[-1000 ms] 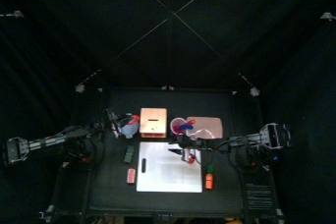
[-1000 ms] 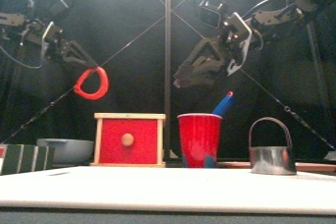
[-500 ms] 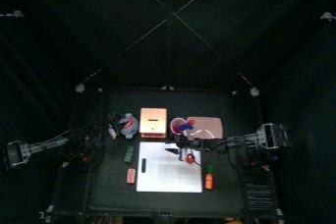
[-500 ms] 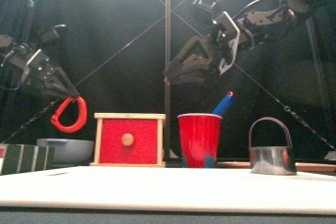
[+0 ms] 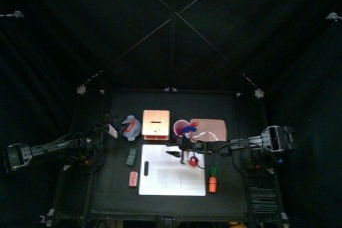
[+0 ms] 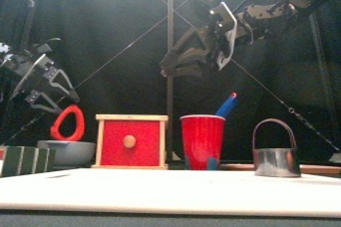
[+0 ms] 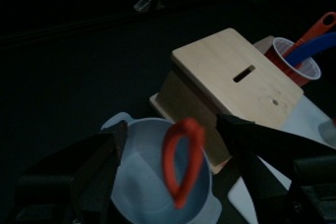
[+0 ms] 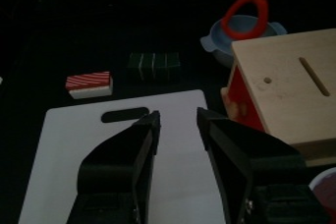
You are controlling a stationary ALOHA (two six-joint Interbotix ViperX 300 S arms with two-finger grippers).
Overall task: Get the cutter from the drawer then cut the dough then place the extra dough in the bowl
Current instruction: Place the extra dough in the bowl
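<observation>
At blue-grey bowl (image 6: pixel 78 153) | red dough ring (image 6: pixel 58 127) lowered, now just above it

Robot lab booth, not a real kitchen. Black curtains (image 5: pixel 171 32) close in a small black counter (image 5: pixel 114 204). Left arm (image 5: pixel 54 150) and right arm (image 5: pixel 254 144) reach over it from the sides. Well below the right gripper (image 6: pixel 173 68) sit play-kitchen props only: wooden box with red drawer front (image 6: pixel 131 141), red cup (image 6: pixel 202 143) holding toy utensils (image 6: pixel 226 104), metal cutter (image 6: pixel 274 153), white cutting board (image 6: pixel 170 191).
</observation>
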